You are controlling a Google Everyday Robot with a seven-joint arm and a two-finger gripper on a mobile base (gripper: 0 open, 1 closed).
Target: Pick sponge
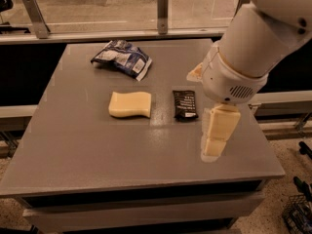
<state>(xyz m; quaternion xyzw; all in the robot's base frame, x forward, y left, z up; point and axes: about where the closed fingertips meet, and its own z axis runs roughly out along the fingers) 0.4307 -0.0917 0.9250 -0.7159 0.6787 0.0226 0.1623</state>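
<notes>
The sponge point(129, 104) is a pale yellow, thick block with wavy edges, lying flat near the middle of the grey table point(87, 145). My gripper point(216, 136) hangs from the white arm over the table's right side, its pale yellow blocky fingers pointing down well above the surface. It is to the right of the sponge, with the small black wrapped bar point(185, 105) lying between them. The gripper holds nothing.
A dark blue and white snack bag point(122, 57) lies at the back of the table. A glass railing with metal posts point(162, 6) runs behind the table. A wire basket point(297, 213) stands on the floor at lower right.
</notes>
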